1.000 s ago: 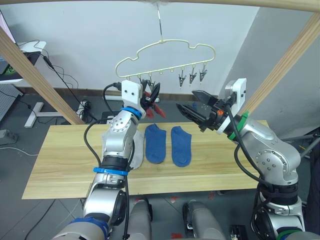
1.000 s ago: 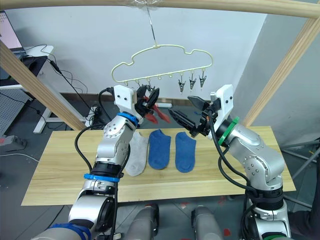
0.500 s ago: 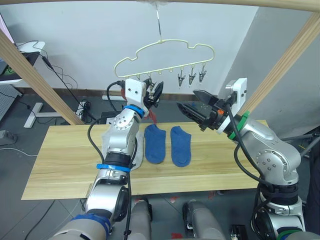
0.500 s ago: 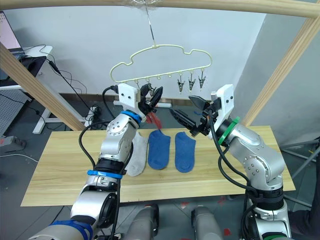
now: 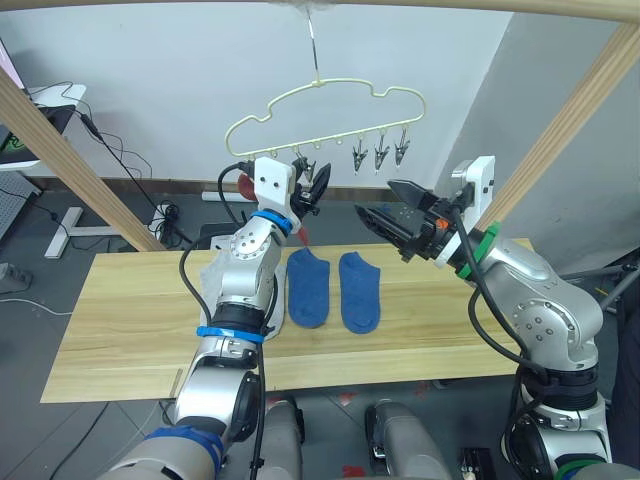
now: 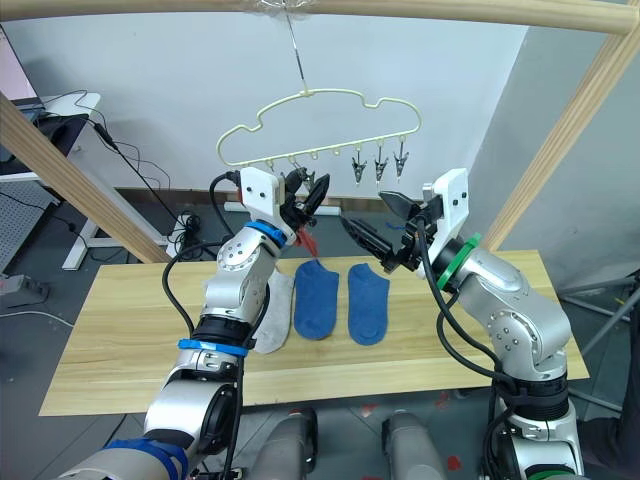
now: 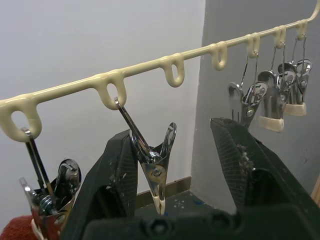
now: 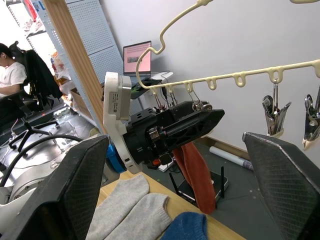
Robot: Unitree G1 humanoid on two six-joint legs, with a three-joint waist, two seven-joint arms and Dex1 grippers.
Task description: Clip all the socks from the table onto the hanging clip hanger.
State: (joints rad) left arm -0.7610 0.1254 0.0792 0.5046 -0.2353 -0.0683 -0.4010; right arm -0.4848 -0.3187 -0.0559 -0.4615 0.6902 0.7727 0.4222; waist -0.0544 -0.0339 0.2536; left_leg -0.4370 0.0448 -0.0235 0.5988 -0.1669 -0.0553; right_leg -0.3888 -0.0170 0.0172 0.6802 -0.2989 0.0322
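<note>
Long pale wood worktop [image 5: 130, 320] against a white wall, blue socks [image 5: 307, 287] and grey socks [image 8: 134, 207] at its middle under the clip hanger [image 5: 320, 120], bare planks either side, left fingers [image 7: 175, 165] spread around a hanging clip [image 7: 154, 165], right fingers [image 5: 385, 218] wide apart, empty, beside the hanger.

The left claw [image 7: 172, 200] stands spread around one shiny metal clip [image 7: 152, 167] of the pale-yellow wire hanger [image 5: 320, 95]; neighbouring clips crowd close. Slanted wooden poles [image 5: 570, 120] flank the space.

Shiny metal clips [image 7: 155, 160], glossy pale-coated clip hanger [image 7: 175, 70], soft socks [image 6: 312, 300]
</note>
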